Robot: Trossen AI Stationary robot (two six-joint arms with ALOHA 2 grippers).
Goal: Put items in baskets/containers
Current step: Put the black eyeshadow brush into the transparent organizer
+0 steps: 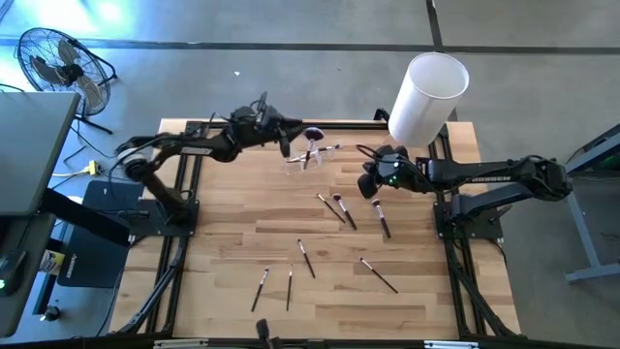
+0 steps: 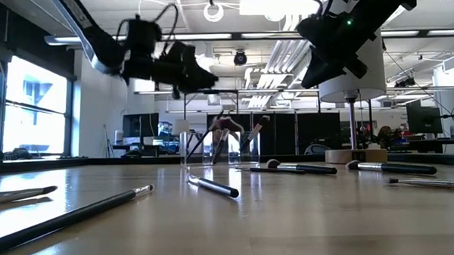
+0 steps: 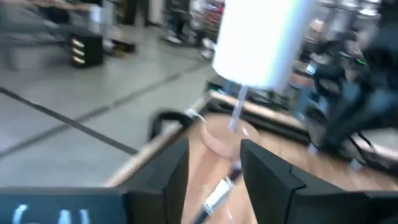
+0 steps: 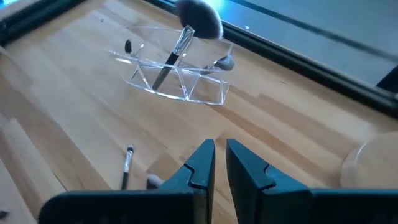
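Makeup brushes (image 1: 341, 209) mostly lie loose on the tabletop (image 1: 232, 242), about eight of them; only a few stand in the clear holder (image 1: 312, 157) near the far edge, so I judge the job well short of done. Left gripper (image 1: 283, 137) hovers just beside the holder, nothing between its part-open jaws. Right gripper (image 1: 369, 180) hangs above the nearest loose brushes, jaws nearly pressed together and empty, beside the white cylinder (image 1: 426, 97).
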